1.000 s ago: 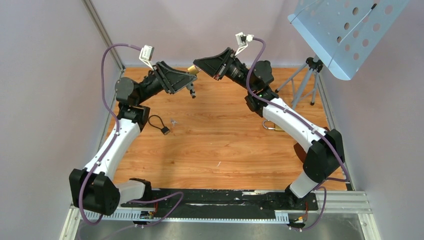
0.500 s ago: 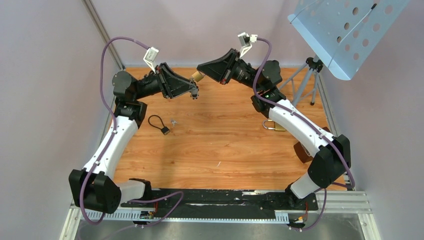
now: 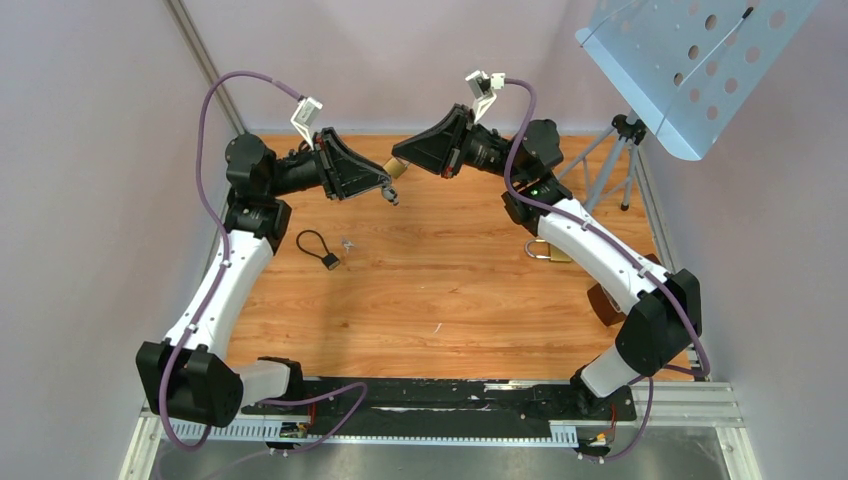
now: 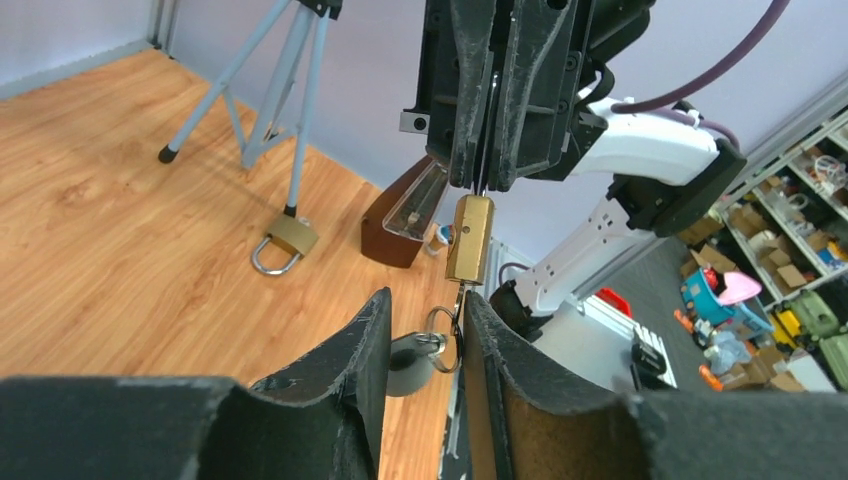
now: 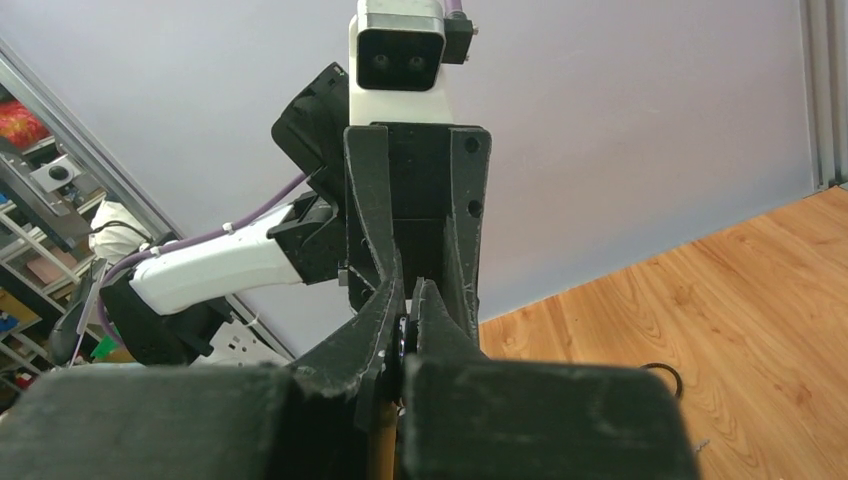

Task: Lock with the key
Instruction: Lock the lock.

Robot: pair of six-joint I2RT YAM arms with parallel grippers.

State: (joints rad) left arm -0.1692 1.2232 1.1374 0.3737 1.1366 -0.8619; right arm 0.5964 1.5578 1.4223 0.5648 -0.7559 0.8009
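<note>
My right gripper (image 3: 398, 158) is shut on the shackle of a brass padlock (image 3: 398, 169) and holds it in the air over the far middle of the table. In the left wrist view the padlock (image 4: 468, 238) hangs below the right gripper (image 4: 480, 185). A key (image 4: 459, 303) is in its bottom, with a ring (image 4: 440, 340) and a second key dangling. My left gripper (image 4: 428, 298) is open around that key, which lies against the right-hand finger (image 4: 490, 330). In the right wrist view the fingers (image 5: 385, 300) pinch the shackle, and the lock is mostly hidden.
A second brass padlock (image 3: 545, 250) lies on the table at the right, next to a brown box (image 3: 605, 300). A black cable lock (image 3: 318, 247) and small keys (image 3: 347, 243) lie at the left. A music stand on a tripod (image 3: 620, 150) stands at the back right.
My right gripper has moved the padlock slightly toward the near edge, toward the left gripper. My left gripper now sits just below the lock, around the key.
</note>
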